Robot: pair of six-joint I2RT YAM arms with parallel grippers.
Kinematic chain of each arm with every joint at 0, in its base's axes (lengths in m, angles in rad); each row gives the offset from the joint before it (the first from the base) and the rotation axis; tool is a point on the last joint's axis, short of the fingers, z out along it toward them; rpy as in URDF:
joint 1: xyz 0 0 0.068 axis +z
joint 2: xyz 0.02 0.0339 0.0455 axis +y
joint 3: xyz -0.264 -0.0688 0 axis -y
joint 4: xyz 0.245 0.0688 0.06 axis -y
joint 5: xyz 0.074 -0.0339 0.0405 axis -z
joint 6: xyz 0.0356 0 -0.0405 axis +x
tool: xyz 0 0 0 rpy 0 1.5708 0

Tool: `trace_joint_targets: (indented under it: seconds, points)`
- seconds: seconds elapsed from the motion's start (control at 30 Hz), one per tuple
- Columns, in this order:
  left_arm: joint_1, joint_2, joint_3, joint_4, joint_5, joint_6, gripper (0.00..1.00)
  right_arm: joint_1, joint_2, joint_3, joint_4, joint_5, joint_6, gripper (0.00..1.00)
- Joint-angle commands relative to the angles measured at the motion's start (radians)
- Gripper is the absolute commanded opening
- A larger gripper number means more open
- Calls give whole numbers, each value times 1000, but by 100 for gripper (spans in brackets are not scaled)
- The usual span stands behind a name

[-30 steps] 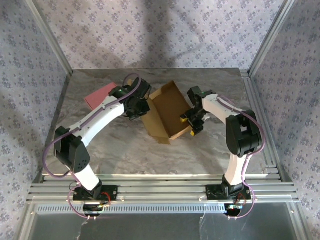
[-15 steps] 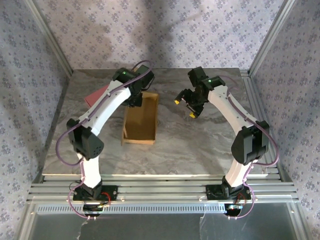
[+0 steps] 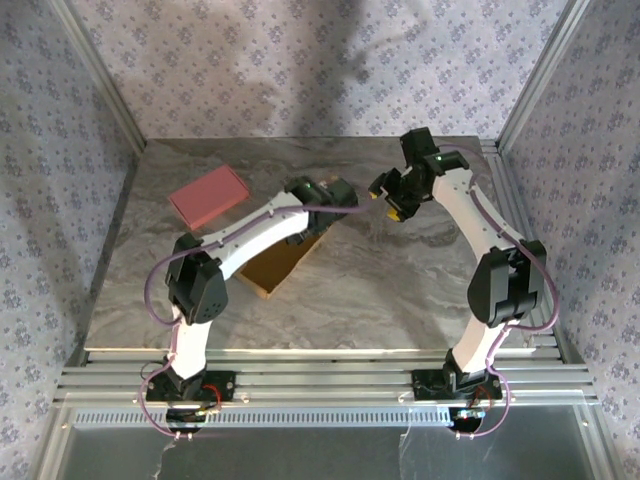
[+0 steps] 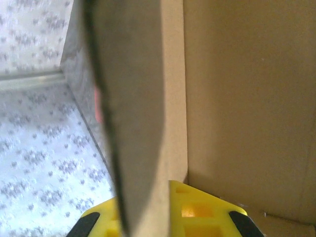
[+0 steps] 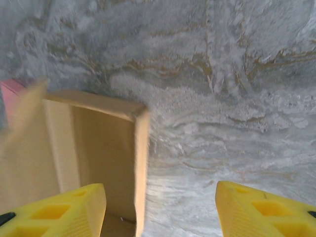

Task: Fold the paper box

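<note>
Paper box (image 3: 272,266), seen from above, has swung round. A second ago it lay open between my two arms, with my right gripper at its 3 o'clock wall. Now it lies slantwise just to 9 o'clock of the table's (image 3: 400,290) middle, mostly under my left arm. My left gripper (image 3: 322,200) is at its far end. My right gripper (image 3: 386,203) has drawn off to 1 o'clock, well apart from the cardboard.

On my left wrist, the gripper (image 4: 158,217) is pinched tight on an upright wall of the box (image 4: 247,98).

On my right wrist, the gripper (image 5: 160,212) stands wide with nothing in it. The box's (image 5: 98,148) corner is at 8 o'clock below.

I judge this a re-aiming rather than a fold. The right side is now free to take a flap.
</note>
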Motion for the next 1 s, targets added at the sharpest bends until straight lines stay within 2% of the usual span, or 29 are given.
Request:
trace_joint_targets:
  seconds: [0.0,0.1,0.23,0.3,0.4,0.47,0.5,0.53,0.6,0.67,0.77,0.9,0.97]
  points:
    - [-22,-161,-134,262,25,224,0,6,-44,35,36,39,43,61]
    - [-20,-239,-249,415,95,350,0,-8,-70,-8,120,72,-43,64]
    - [-13,-301,-364,614,151,562,0,-36,-148,-133,300,75,-231,64]
    - [16,-318,-379,661,199,610,0,-37,-226,-237,448,82,-381,65]
    - [69,-327,-364,676,265,665,0,-52,-388,-504,785,51,-624,69]
    - [98,-339,-365,691,317,719,0,-73,-487,-687,1025,-4,-774,77]
    - [109,-342,-368,697,340,745,0,-76,-512,-741,1084,-37,-853,80]
    - [115,-342,-374,706,355,776,0,-77,-533,-781,1110,-81,-939,83]
    - [118,-334,-376,716,367,821,0,-65,-533,-782,1009,-146,-1118,84]
    - [122,-329,-373,721,388,839,0,-41,-520,-757,890,-129,-1259,84]
    - [127,-329,-376,724,412,864,0,-21,-495,-760,890,-85,-1364,85]
    - [139,-331,-370,715,442,872,0,-6,-402,-702,875,-85,-1436,85]
    - [139,-335,-365,708,458,872,0,18,-360,-680,868,-45,-1477,85]
